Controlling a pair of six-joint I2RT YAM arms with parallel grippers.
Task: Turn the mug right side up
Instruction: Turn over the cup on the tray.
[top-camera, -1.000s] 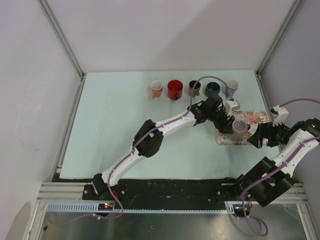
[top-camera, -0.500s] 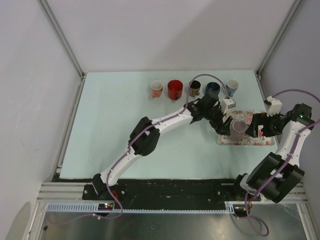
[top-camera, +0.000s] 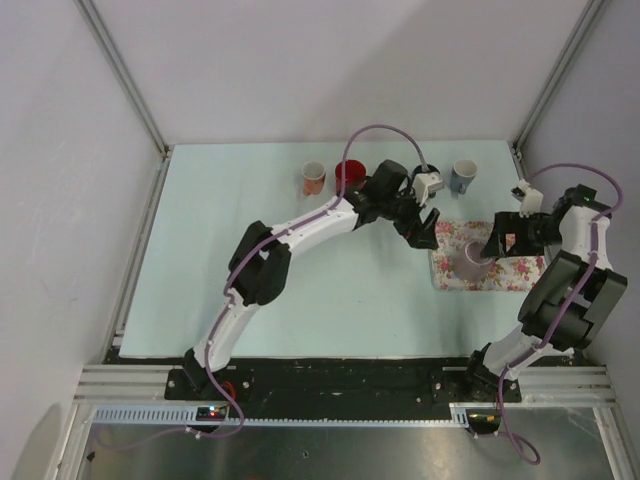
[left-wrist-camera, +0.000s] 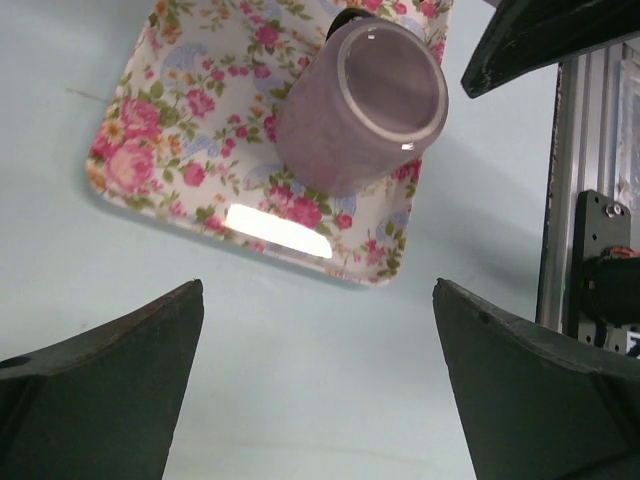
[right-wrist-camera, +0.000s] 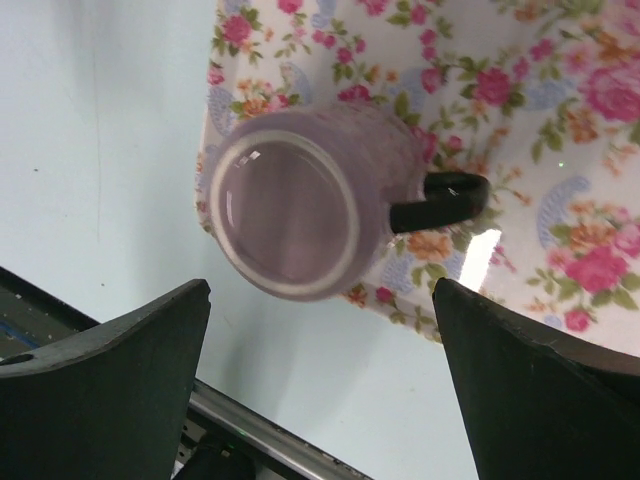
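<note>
The jaws of our left gripper (left-wrist-camera: 318, 290) are spread wide and hold nothing, over the pale table (left-wrist-camera: 300, 400) just beside the edge of the floral tray (left-wrist-camera: 170, 130). Our right gripper (right-wrist-camera: 320, 290) is likewise agape and empty above the lilac mug (right-wrist-camera: 300, 215). The mug stands on end near a tray corner, its black handle (right-wrist-camera: 445, 198) pointing inward. We cannot tell whether its mouth or base faces up.

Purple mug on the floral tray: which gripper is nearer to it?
Right. The right gripper is open above the tray, just right of the mug; the left gripper is open past the tray's far-left corner, farther off.
</note>
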